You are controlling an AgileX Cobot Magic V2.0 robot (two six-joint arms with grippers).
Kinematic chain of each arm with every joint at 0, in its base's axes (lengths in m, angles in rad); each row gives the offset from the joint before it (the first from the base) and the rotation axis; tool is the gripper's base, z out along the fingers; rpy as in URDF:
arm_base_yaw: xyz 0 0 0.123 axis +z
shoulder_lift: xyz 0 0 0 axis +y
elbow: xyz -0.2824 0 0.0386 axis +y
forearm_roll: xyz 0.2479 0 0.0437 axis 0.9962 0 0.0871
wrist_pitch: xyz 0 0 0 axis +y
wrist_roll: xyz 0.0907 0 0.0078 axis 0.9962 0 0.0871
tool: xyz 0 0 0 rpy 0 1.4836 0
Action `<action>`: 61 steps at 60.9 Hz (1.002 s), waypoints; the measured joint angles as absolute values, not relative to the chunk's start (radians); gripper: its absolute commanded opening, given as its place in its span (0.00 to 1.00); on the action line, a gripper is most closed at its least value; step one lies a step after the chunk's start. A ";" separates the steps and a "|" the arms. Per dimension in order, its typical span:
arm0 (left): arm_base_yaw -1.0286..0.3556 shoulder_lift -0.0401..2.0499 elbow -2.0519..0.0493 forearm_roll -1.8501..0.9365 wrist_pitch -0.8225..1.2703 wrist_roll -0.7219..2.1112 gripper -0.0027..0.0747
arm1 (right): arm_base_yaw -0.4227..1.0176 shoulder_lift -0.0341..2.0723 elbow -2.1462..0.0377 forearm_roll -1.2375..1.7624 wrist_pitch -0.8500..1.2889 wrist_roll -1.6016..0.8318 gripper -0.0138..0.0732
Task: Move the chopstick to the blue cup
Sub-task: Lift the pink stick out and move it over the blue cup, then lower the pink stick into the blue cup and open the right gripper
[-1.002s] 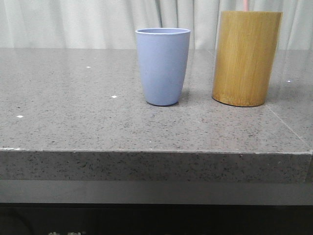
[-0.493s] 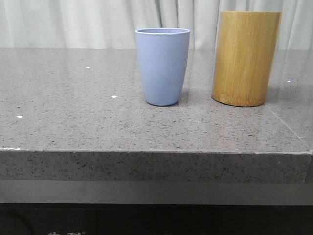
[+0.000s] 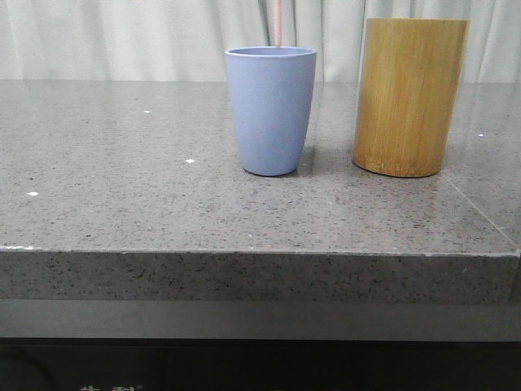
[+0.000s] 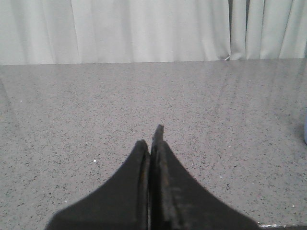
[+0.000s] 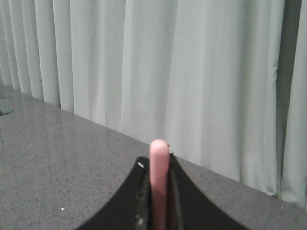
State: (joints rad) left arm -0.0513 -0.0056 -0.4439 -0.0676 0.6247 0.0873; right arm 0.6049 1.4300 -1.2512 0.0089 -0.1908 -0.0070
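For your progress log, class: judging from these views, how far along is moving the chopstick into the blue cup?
Done: the chopstick is out of the bamboo holder and gripped by the right gripper, whose jaws are shut on it. In hand: the front view shows it upright above the blue cup, its tip at the rim. Left: lowering, if not yet inside, and releasing. The left gripper is shut and idle over the table.

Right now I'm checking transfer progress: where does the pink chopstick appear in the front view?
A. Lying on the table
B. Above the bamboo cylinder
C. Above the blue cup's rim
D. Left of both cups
C: the chopstick rises upright just above the blue cup.
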 measured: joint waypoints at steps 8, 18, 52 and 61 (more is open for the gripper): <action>-0.051 -0.006 -0.444 -0.068 0.624 0.087 0.01 | 0.605 1.476 -1.251 0.039 -0.167 -0.007 0.08; -0.051 -0.006 -0.444 -0.068 0.624 0.087 0.01 | 0.605 1.545 -1.251 0.078 -0.162 0.000 0.08; -0.051 -0.006 -0.444 -0.068 0.624 0.087 0.01 | 0.605 1.585 -1.251 0.090 -0.147 0.000 0.43; -0.051 -0.006 -0.444 -0.068 0.623 0.087 0.01 | 0.605 1.585 -1.251 0.090 -0.147 0.000 0.53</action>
State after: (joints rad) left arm -0.0513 -0.0056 -0.4439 -0.0676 0.6225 0.0873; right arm 0.6049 1.5854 -1.2512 0.0902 -0.1470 0.0000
